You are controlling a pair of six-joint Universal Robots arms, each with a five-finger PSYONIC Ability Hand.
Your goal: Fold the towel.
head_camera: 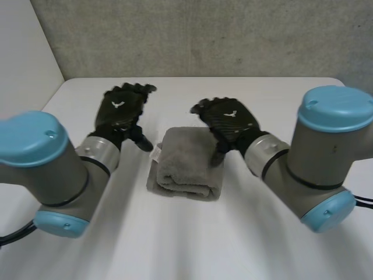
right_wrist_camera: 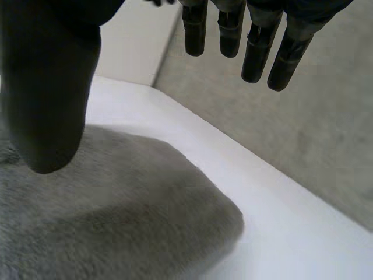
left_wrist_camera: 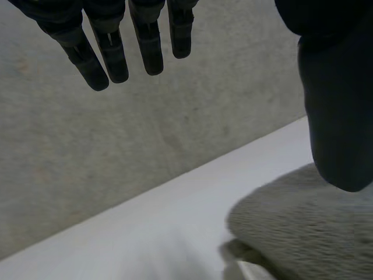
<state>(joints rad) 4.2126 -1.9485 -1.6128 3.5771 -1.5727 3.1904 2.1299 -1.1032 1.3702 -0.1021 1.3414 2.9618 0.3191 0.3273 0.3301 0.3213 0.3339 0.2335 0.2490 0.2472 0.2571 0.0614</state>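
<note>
Checking the fingers (left_wrist_camera: 113, 58) of the left hand (head_camera: 121, 111), I found them straight, slightly spread and holding nothing; the right hand (head_camera: 228, 119) showed the same. The towel (head_camera: 185, 166) lay already folded on the table (head_camera: 175, 245) between both hands, thick fold toward the robot, outline nearly square. The right hand hung over its far right corner and was nearer; the left stood just beside its left edge, apart.

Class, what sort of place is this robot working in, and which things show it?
Probably a robot lab or test bench: a plain white table, a concrete wall behind it, and one folded grey towel lying on it.
</note>
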